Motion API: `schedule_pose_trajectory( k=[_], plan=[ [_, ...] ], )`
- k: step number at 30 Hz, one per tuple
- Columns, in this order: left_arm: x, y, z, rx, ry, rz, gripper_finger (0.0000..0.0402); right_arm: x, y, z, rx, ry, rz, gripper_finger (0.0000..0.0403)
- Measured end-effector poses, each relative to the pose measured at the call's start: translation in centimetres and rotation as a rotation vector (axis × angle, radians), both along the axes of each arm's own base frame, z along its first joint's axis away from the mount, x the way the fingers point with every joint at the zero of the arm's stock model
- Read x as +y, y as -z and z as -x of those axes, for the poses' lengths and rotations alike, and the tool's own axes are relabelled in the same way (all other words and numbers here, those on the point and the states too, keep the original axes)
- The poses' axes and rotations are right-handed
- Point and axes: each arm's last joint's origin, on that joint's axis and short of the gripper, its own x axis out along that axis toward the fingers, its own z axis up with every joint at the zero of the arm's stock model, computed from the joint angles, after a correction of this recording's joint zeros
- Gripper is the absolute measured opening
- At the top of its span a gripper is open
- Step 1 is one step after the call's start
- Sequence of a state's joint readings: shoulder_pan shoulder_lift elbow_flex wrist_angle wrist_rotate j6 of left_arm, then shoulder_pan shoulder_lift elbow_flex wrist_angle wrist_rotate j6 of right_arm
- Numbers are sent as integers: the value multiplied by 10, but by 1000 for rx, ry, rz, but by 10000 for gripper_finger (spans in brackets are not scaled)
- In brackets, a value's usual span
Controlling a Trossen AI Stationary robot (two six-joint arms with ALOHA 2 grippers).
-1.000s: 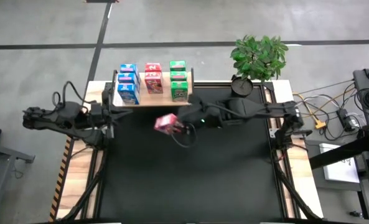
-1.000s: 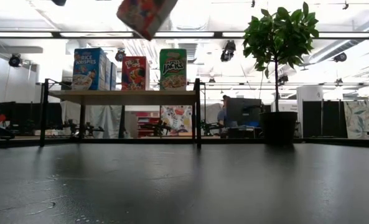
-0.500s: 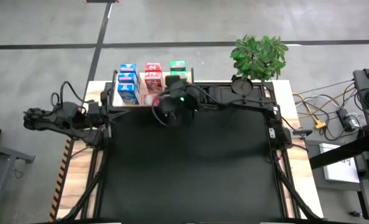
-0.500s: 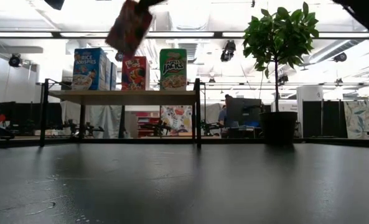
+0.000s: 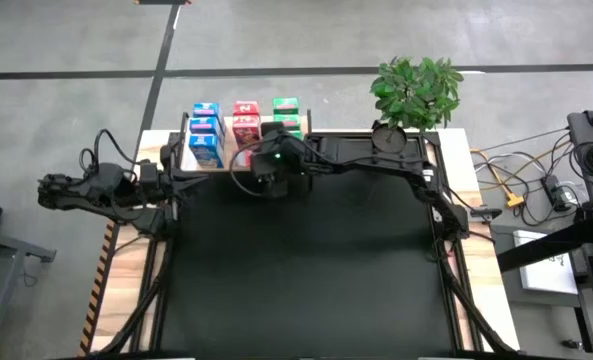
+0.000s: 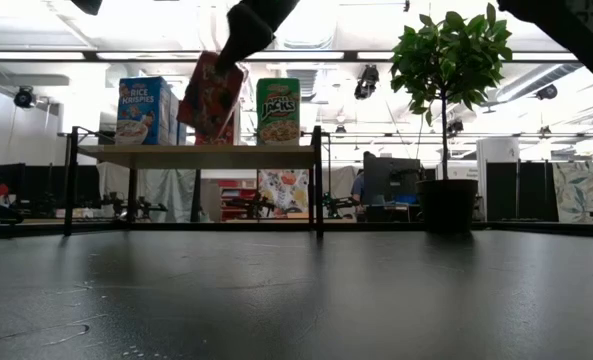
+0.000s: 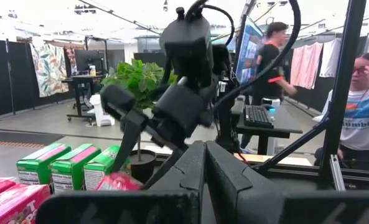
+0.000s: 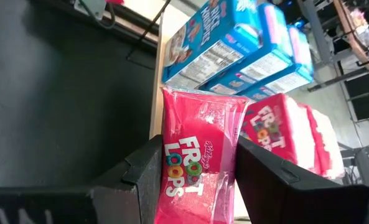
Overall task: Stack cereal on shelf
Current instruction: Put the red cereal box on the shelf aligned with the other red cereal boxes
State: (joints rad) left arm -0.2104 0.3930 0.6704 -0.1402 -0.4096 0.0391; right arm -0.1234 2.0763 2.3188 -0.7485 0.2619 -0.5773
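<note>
The pale wooden shelf (image 5: 198, 168) stands at the table's far edge, and its top shows in the low view (image 6: 156, 155). On it stand blue boxes (image 5: 205, 135), red boxes (image 5: 245, 118) and green boxes (image 5: 286, 108). My right gripper (image 5: 261, 165) is shut on a red Froot Loops box (image 8: 200, 149) over the shelf's front edge, before the red row. In the low view the box (image 6: 211, 97) is tilted. My left gripper (image 5: 168, 178) waits shut at the table's left edge beside the shelf. My right gripper pinches the red box between its two fingers (image 8: 140, 168), one on each of two opposite sides (image 8: 172, 155), with the printed face toward the wrist camera. It comes from above, slanting. The box hangs tilted below the fingers, its lower end (image 6: 198, 128) near the shelf top; whether it touches, I cannot tell.
A potted plant (image 5: 416, 90) stands at the table's far right corner and shows in the low view (image 6: 448, 110). The black mat (image 5: 296, 270) covers the table. People (image 7: 361, 106) are beyond the table.
My right gripper has carried the red box from over the middle of the mat toward the far edge and left, to the shelf's front, and has come down. The box has dropped from high above the shelf to just above its top, staying tilted.
</note>
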Motion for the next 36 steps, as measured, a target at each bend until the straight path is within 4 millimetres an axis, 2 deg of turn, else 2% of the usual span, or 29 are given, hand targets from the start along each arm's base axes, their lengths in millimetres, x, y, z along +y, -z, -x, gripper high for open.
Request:
schedule_pose_trajectory(
  k=[9, 31, 36],
  plan=[
    [0, 0, 0, -1, 0, -2, 0, -7, 16, -9, 29, 10, -1, 169],
    [0, 0, 1, -2, -1, -3, 0, -14, 14, -7, 13, 36, -16, 169],
    [0, 0, 1, -3, -1, -3, 0, -14, 14, -7, 33, 6, 26, 168]
  ],
)
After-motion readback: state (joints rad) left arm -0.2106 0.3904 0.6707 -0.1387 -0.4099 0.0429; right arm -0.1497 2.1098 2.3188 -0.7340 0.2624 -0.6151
